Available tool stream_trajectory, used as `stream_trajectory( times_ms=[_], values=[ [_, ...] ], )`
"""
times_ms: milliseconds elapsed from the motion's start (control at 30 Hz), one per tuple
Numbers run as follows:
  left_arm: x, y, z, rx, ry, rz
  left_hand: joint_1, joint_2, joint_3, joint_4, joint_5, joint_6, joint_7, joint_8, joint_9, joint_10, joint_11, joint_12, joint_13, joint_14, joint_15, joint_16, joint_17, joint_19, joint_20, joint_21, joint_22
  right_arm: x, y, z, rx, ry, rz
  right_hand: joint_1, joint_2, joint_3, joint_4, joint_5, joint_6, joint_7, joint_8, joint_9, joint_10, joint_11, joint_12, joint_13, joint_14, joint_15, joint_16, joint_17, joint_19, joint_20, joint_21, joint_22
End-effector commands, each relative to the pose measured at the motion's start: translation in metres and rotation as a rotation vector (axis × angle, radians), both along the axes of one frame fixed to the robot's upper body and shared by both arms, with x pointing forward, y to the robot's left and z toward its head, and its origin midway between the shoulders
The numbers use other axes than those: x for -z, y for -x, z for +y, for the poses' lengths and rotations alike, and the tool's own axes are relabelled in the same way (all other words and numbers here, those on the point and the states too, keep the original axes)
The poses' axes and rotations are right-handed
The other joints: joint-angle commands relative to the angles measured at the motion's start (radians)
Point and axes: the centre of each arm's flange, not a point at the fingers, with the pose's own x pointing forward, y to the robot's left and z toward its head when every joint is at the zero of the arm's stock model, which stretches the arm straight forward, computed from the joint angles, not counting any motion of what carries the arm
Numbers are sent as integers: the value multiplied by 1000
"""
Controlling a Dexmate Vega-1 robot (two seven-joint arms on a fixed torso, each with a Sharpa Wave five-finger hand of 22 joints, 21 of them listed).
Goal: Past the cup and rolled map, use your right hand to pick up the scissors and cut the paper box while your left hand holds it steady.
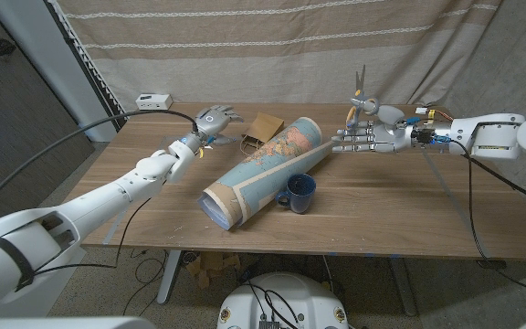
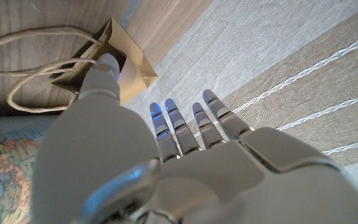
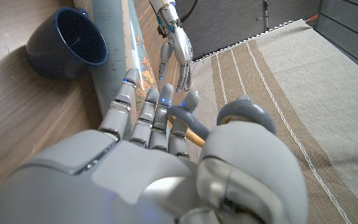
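Rolled map is lying diagonally across mid-table with the blue cup touching its near side, so both are sitting between the robot and the work area. Paper box, really a small brown paper bag with cord handles, is sitting just behind the map's far end. Left hand is hovering beside it with fingers spread and gripping nothing; judging by the left wrist view, its thumb is reaching toward the bag's open mouth, probably lining up to pin it. Right hand is holding the scissors upright, blades pointing up, grey handle loop around the thumb, raised past the map's far right end. No cut started yet.
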Motion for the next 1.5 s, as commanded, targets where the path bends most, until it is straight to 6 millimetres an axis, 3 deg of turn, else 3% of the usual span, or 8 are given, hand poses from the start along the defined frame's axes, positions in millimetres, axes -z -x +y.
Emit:
stream_trajectory(
  times_ms=[33, 167, 300, 800, 1000, 1200, 1333, 1500],
  values=[
    [2, -10, -2, 17, -6, -28, 23, 7, 14, 1, -5, -9, -1, 0, 6, -13, -4, 3, 8, -18, -175, 1, 3, -6, -137, -8, 3, -1, -1, 2, 10, 2, 4, -9, -3, 4, 1, -3, 3, 47, 6, 2, 5, 0, -1, 2, -1, 5, 0, 2, -2, -4, -3, 2],
    [2, -12, -3, 18, -8, -30, 40, 17, 19, 4, -15, -23, -1, 2, 8, -15, -3, 10, 21, -49, -175, 2, 7, -22, -150, -28, 5, -1, -2, 2, 13, 1, 6, -9, -3, 4, 1, -3, 2, 46, 6, 2, 6, -1, -2, 3, -2, 6, 0, 1, -4, -3, -3, 2],
    [3, -16, -3, 17, -15, -30, 49, 21, 18, 9, -30, -59, 0, -2, 9, -79, -2, 0, 31, -93, -173, 2, 10, -36, -148, -49, 6, -2, -2, 2, 13, 0, 6, -9, -2, 5, 1, -3, 3, 45, 6, 1, 7, 1, -3, 3, -3, 5, 0, 1, -5, -4, -3, 2],
    [7, -20, -6, 34, -12, -37, 58, 31, 22, 10, -36, -90, -1, -2, 10, -118, -1, -3, 36, -116, -173, 4, 11, -46, -140, -61, 8, -3, -2, 2, 17, -1, 4, -11, -2, 5, 1, -5, 2, 45, 8, 2, 9, -1, -8, 6, -2, 6, 0, -2, -6, -4, -3, 1],
    [10, -22, -8, 34, 6, -42, 64, 38, 25, 10, -37, -94, -1, -1, 10, -125, -2, -2, 38, -112, -174, 8, 13, -48, -129, -63, 9, -4, -2, 3, 17, -1, 2, -12, -3, 5, 1, -5, 2, 45, 7, 1, 9, -1, -9, 7, -1, 6, 0, -3, -7, -4, -3, 1],
    [14, -26, -9, 40, 20, -40, 69, 55, 32, 14, -42, -110, 0, -1, 12, -128, -1, 7, 44, -98, -164, 18, 20, -54, -99, -64, 14, -4, -1, 3, 22, 1, 4, -12, -2, 6, 1, -5, 2, 43, 7, -1, 10, -1, -11, 8, -2, 7, 0, -4, -7, -4, -3, 1],
    [15, -28, -10, 40, 34, -44, 61, 90, 39, 29, -56, -133, 17, -2, 16, -148, 7, 8, 51, -106, -144, 21, 29, -63, -72, -64, 19, -5, 0, 4, 27, 8, 3, -13, -2, 6, 1, -6, 3, 44, 8, 0, 10, 0, -12, 8, -1, 6, 0, -5, -7, -4, -3, 1],
    [17, -33, -11, 42, 46, -40, 34, 112, 35, 51, -65, -137, 27, 3, 21, -153, 16, 12, 57, -111, -133, 24, 36, -67, -64, -63, 23, -5, 0, 4, 30, 12, 8, -13, -1, 6, 1, -6, 2, 44, 8, -1, 11, 0, -13, 9, -2, 6, 0, -5, -8, -4, -3, 1]
  ],
)
